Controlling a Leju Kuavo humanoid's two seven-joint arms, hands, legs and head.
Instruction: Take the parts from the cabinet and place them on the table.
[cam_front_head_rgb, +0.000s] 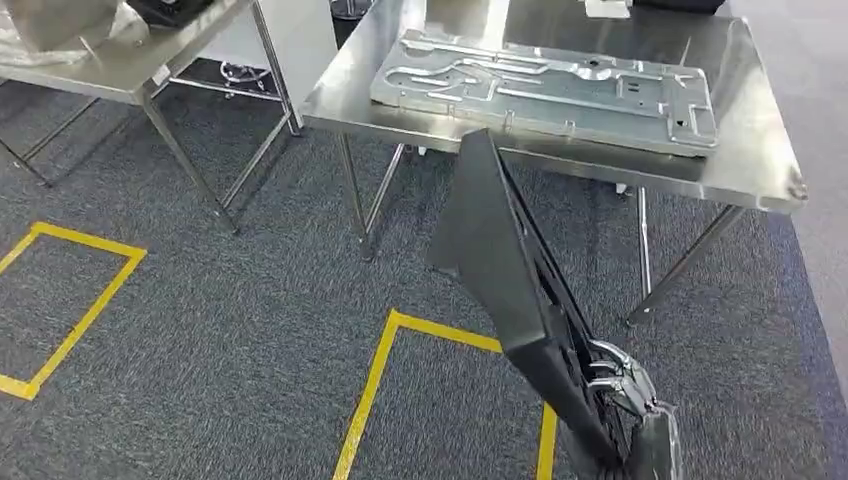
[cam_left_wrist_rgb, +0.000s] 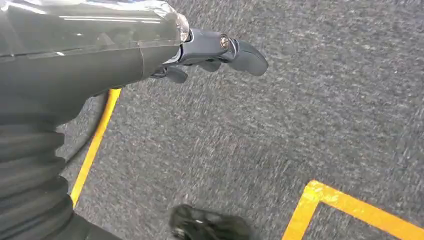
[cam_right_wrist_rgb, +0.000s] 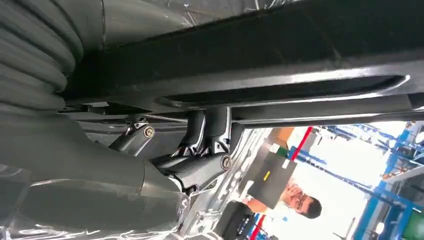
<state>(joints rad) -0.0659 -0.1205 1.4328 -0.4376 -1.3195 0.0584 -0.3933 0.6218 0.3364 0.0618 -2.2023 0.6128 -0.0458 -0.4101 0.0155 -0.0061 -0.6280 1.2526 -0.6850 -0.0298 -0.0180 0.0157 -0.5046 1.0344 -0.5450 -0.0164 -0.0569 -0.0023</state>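
Note:
A long black panel part (cam_front_head_rgb: 505, 280) stands on edge, tilted, in the head view, reaching up toward the front edge of the steel table (cam_front_head_rgb: 760, 170). My right hand (cam_front_head_rgb: 615, 385) grips its lower end; in the right wrist view the fingers (cam_right_wrist_rgb: 202, 165) wrap under the black panel (cam_right_wrist_rgb: 280, 55). A grey stamped metal plate (cam_front_head_rgb: 545, 88) lies flat on the table. In the left wrist view my left hand (cam_left_wrist_rgb: 215, 52) hangs over the carpet with its fingers loosely curled and nothing in it.
A second steel table (cam_front_head_rgb: 130, 65) stands at the left with a wrapped item on it. Yellow floor tape (cam_front_head_rgb: 395, 345) marks boxes on the grey carpet. A person (cam_right_wrist_rgb: 295, 200) appears in the background of the right wrist view.

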